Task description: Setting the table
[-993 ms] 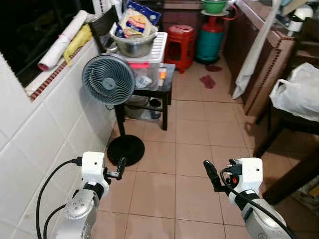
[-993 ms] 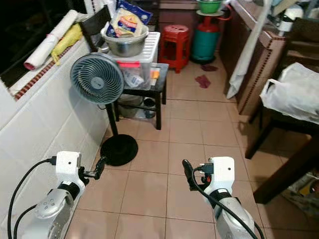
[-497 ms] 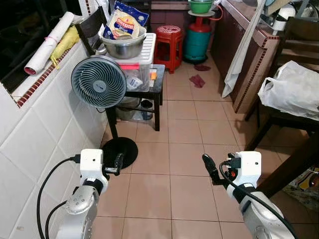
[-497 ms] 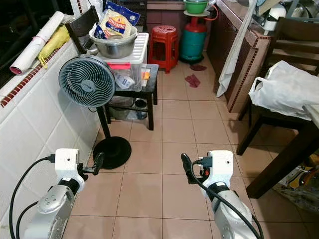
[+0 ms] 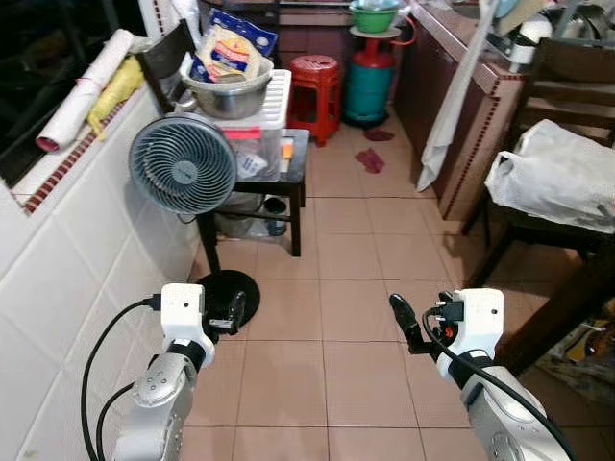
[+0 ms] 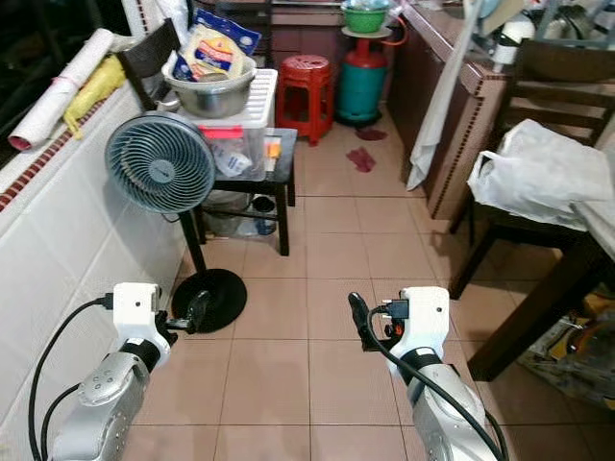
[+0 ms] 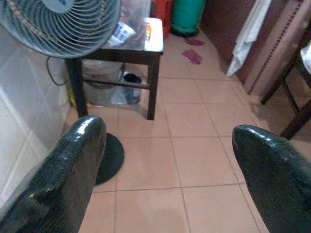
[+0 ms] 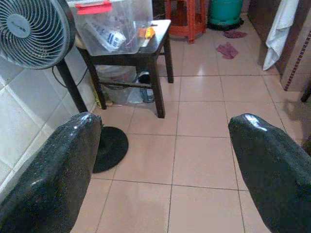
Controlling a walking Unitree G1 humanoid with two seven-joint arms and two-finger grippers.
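Compared with the earlier frame, the camera view has shifted: the fan (image 5: 182,162) and the small black table (image 5: 293,168) sit lower and nearer, and more of the dark dining table's leg (image 5: 557,312) shows at the right. Both arms are held in the same forward pose as before.

The left gripper (image 5: 234,311) is raised over the tiled floor (image 5: 336,288), fingers spread, empty; the fan's round base (image 5: 227,287) lies just ahead of it. The right gripper (image 5: 405,323) is likewise spread and empty, with bare tiles ahead and the dining table to its right.

Ahead of the left gripper, a clear plastic box (image 8: 112,26) with mixed small items stands on the small table, topped by a metal bowl (image 5: 227,91) holding a snack bag (image 5: 229,48). A white plastic bag (image 5: 562,178) lies on a chair. No tableware can be identified.
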